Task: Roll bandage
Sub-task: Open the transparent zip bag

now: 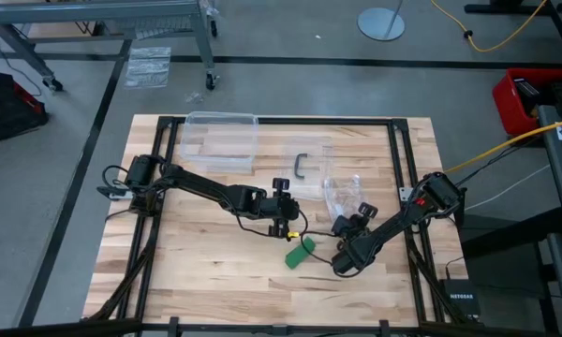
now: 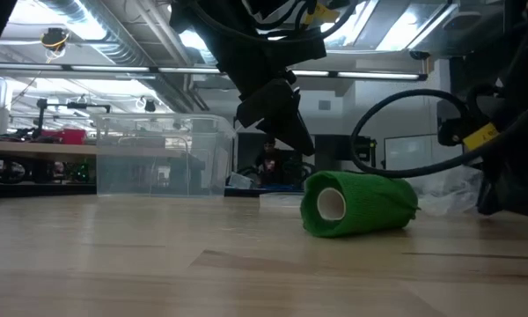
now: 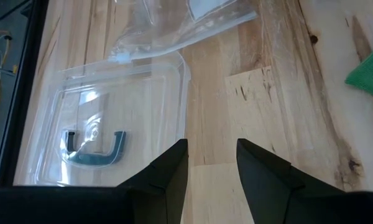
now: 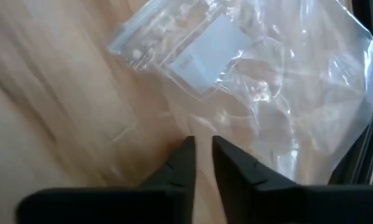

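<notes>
We see the bandage [image 1: 300,252], a compact green roll, lying on its side on the wooden worktop [image 1: 197,271], with bare wood toward the near edge. The left gripper [image 1: 283,227], jaws spread and empty, hangs just beside it. The right gripper [image 1: 342,227], jaws narrowly parted and empty, points toward a clear plastic bag [image 1: 342,192]; a clear lid [image 1: 304,168] lies beyond

One bandage [image 1: 300,253], one plastic bag [image 1: 342,192], one lid [image 1: 304,168], one clear bin [image 1: 220,140].

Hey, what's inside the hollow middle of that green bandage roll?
The bandage lies on its side on the table. Its open end shows a pale core tube, seemingly empty; its depth is hidden.
</notes>
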`<action>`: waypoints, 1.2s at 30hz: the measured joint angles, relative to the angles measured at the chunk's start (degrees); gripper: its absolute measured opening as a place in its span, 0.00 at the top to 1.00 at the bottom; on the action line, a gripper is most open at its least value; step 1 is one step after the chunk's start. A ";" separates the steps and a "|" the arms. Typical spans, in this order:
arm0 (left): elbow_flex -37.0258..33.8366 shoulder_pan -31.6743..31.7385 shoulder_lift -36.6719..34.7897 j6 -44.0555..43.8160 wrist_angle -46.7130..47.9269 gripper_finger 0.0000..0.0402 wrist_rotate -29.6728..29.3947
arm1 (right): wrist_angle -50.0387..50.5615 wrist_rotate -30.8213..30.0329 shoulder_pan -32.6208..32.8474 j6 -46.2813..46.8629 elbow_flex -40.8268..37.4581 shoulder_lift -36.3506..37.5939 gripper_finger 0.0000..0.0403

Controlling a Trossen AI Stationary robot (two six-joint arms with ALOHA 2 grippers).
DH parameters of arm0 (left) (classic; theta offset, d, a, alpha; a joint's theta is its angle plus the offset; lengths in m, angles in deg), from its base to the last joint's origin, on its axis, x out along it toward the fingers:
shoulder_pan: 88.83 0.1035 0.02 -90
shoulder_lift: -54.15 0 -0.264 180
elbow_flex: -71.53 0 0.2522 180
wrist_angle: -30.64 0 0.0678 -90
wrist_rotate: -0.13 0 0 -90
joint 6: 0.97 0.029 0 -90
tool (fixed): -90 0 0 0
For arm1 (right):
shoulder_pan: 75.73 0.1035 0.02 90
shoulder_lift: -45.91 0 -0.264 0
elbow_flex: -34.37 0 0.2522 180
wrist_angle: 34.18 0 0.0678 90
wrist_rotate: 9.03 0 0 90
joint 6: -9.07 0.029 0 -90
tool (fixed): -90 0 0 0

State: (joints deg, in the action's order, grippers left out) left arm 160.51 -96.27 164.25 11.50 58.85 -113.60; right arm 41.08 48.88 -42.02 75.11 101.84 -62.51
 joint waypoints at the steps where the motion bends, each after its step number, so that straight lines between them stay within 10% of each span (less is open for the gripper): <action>1: 0.00 0.00 0.00 -0.01 0.01 0.68 0.00 | 0.02 -0.37 0.00 0.37 -0.07 0.00 0.94; 23: 0.00 0.77 0.00 -0.01 0.47 0.68 -0.02 | 27.54 -1.80 0.00 8.75 15.10 0.00 0.99; 36: 0.00 1.22 0.00 3.46 -2.03 0.68 -0.02 | 28.51 13.90 -1.60 6.78 15.69 0.00 0.71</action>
State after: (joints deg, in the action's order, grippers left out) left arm 160.51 -95.05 164.25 14.96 56.82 -113.62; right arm 69.58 62.78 -43.61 81.89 117.53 -62.51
